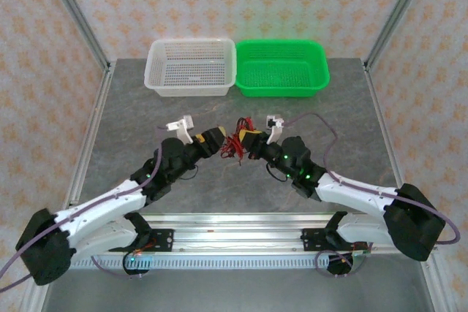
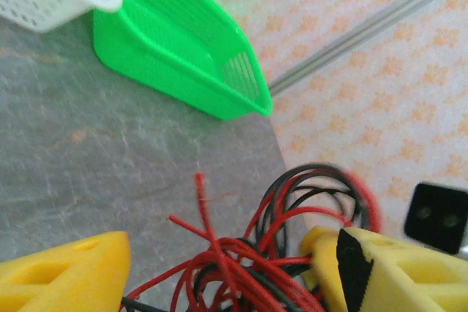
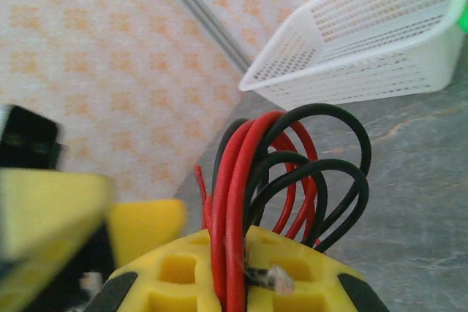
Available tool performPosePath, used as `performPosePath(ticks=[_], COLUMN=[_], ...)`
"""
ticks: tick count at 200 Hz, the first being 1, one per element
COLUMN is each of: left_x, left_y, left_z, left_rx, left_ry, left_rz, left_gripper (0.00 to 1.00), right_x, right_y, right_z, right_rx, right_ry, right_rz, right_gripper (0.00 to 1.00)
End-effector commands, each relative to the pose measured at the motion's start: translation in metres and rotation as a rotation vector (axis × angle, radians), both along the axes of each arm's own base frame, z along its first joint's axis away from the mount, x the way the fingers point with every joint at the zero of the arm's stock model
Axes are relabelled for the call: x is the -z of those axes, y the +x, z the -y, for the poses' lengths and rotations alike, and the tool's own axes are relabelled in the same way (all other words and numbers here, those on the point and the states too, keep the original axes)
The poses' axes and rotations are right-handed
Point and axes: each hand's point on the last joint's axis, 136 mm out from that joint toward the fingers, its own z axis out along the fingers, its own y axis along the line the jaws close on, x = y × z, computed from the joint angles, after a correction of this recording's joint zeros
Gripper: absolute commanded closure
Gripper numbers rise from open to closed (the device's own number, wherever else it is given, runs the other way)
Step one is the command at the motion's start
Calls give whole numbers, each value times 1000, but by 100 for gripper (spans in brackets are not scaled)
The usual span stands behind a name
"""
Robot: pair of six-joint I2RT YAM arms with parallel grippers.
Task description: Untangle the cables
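Cables [image 1: 235, 143]: right fingers [image 1: 254, 139] pinch the bunch tight. Left fingers [image 1: 208, 139] stand wide just left of it, loose strands btwn them; we reckon left closes next.

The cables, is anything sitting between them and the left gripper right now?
Nothing visible does. The left gripper is open, with one finger on either side of the cables, and the right gripper is shut on the same bundle.
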Motion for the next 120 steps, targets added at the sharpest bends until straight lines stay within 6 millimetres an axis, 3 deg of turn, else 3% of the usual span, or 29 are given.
performPosePath(ticks=[1,22,43,76,120], left_x=[-1,3,13,14,14], left_y=[-3,-7,-11,-12,-5], left_z=[-29,-23,5,43,66], left_rx=[-89,-43,74,157,215], left_ry=[196,248,211,167,139], left_rz=[-43,-98,-129,-92,-70], left_gripper=[25,27,33,36,38], right_x=[-23,-21,-16,-15,-12], right_y=[11,17,22,25,26], right_z=[8,8,2,-4,-4], right_rx=[85,110,111,102,106], right_ry=[7,6,3,22,38], right_rz=[55,43,24,3,-22], right_gripper=[100,100,100,100,100])
